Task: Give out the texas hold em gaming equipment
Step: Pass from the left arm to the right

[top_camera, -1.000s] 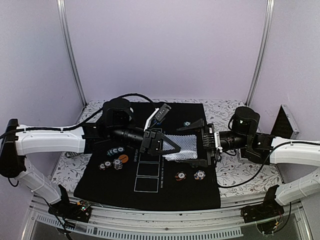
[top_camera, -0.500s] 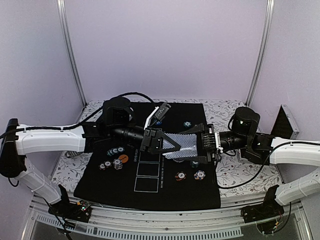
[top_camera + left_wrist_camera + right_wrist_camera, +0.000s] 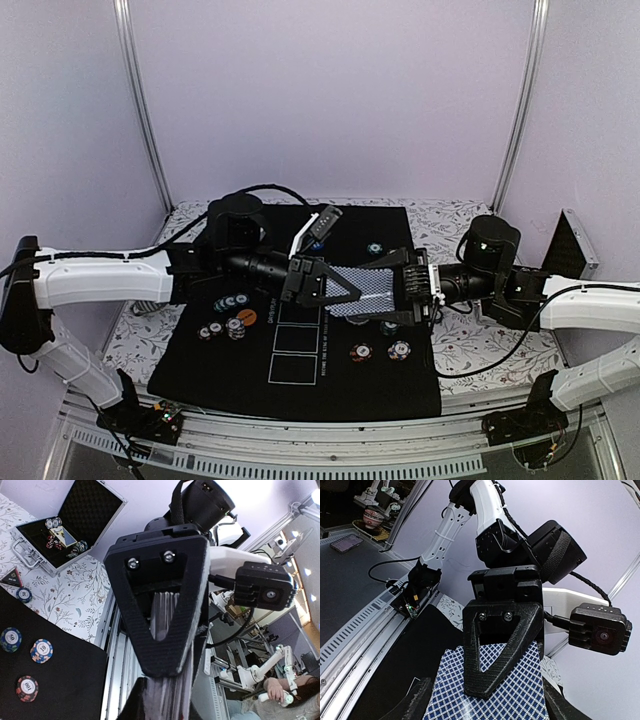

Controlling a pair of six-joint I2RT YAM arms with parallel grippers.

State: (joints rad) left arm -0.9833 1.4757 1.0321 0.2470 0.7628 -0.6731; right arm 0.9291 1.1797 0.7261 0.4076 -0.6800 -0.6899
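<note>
Cards (image 3: 365,288) pinched in L end effector (image 3: 350,296), R end effector (image 3: 390,291) straddling.

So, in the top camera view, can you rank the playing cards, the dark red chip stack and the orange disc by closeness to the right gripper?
1. playing cards, between the fingers of the right gripper.
2. dark red chip stack, toward the mat's near edge.
3. orange disc, on the mat's left side.

Left fingers (image 3: 335,290) pinched tight, right fingers (image 3: 397,257) directly opposite, pointing toward them.
</note>
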